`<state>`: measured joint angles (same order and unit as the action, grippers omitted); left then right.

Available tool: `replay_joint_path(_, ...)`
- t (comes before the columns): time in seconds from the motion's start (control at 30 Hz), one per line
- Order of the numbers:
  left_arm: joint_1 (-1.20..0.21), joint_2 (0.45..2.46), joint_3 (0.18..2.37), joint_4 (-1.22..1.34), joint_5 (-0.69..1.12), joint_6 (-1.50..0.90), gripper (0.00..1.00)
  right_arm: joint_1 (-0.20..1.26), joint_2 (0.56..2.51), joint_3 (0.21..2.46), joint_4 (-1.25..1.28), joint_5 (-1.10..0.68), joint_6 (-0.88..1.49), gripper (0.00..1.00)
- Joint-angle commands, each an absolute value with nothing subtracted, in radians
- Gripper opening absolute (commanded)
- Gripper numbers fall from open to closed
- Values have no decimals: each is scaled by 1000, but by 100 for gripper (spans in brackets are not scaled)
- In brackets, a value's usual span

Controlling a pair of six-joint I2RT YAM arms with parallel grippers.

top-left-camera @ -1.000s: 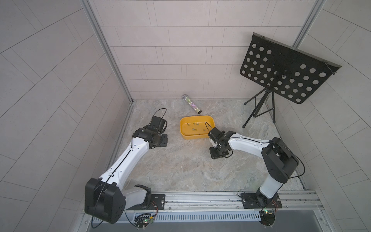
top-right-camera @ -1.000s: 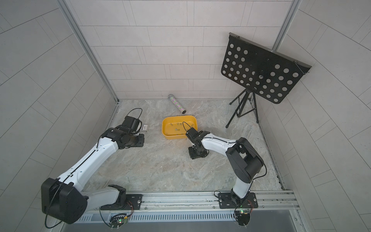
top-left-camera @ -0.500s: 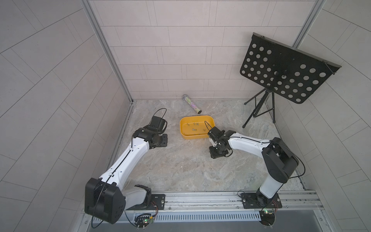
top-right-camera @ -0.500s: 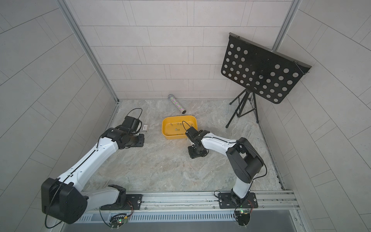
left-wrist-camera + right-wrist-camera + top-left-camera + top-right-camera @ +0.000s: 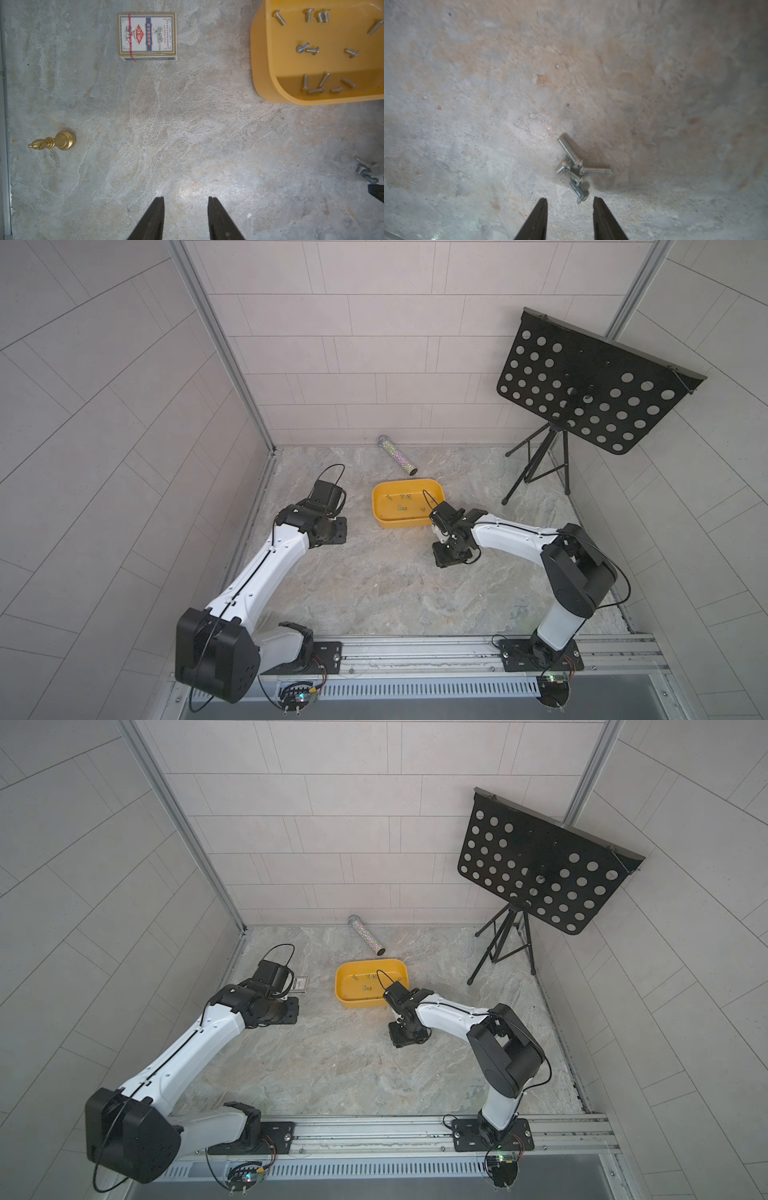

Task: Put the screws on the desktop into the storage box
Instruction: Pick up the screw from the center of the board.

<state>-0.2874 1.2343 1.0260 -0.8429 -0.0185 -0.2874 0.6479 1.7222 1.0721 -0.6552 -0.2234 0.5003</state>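
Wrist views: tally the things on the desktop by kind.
storage box: 1
card box: 1
gold chess piece: 1
screws in the storage box: 13 visible
loose screws on the desktop: 5
Total: 21

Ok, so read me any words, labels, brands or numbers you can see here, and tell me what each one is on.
"HIGH QUALITY": red print on the face of the card box, left wrist view.
Chinese characters in that box's red diamond and blue band: too small to read for certain.
Storage box, glitter tube: no text visible.
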Motion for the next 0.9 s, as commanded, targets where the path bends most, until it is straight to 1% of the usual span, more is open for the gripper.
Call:
replay_joint_path(0.0, -279, 1231, 1014, -845, -18, -278, 43, 655, 1741, 1079, -676, -218, 491, 41)
replay_joint_path(0.6, -280, 1230, 1014, -844, -15, -278, 43, 655, 1799, 1093, -666, -243, 479, 41)
replay_joint_path(0.87, -279, 1231, 1013, -844, -15, -278, 43, 665, 1799, 1085, -661, -259, 480, 36)
